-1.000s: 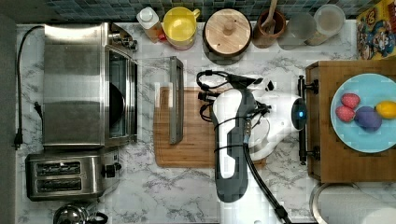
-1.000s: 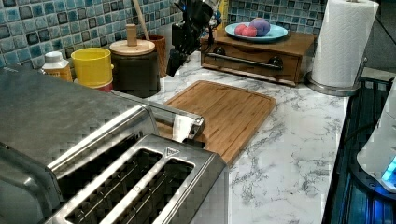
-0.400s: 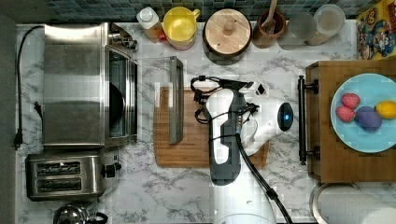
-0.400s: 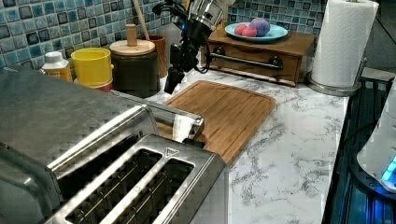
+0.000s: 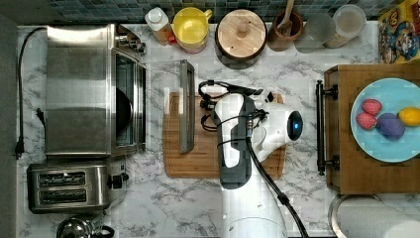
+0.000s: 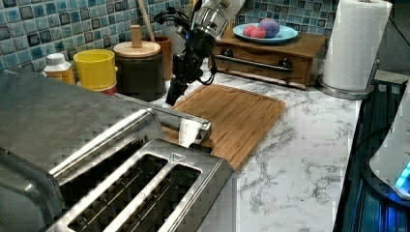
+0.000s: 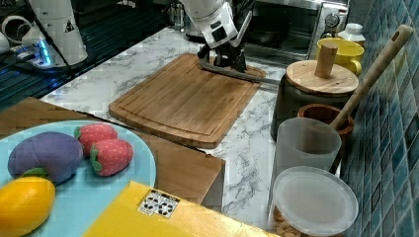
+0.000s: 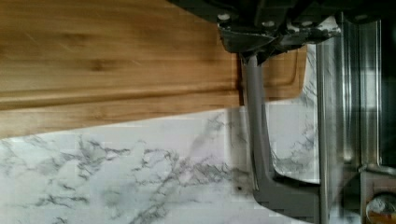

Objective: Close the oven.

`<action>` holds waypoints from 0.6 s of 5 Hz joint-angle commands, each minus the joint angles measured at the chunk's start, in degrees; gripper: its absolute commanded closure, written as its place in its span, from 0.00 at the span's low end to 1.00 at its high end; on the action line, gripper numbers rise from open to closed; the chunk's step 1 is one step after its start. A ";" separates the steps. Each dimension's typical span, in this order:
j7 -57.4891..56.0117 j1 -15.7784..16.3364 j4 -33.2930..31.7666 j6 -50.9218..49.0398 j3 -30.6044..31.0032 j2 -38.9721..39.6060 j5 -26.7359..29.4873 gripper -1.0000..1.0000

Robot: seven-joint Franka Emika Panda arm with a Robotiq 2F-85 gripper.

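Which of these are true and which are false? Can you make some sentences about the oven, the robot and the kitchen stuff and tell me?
1. The oven door is open. True: the glass door lies flat, with its handle over the wooden cutting board.
2. The gripper is right beside the door handle. True.
3. The plate holds only strawberries. False: it also holds a purple fruit and a yellow one.
4. The toaster has bread in its slots. False: both slots are empty.
5. The yellow mug sits on the cutting board. False: it stands on the marble counter by the tiled wall.
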 commanded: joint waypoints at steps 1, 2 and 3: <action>2.49 4.04 4.31 -0.22 4.93 1.62 -1.85 1.00; 6.36 5.54 5.69 0.57 4.91 3.54 -5.45 1.00; 7.12 5.04 6.16 -1.00 4.81 3.98 -5.49 1.00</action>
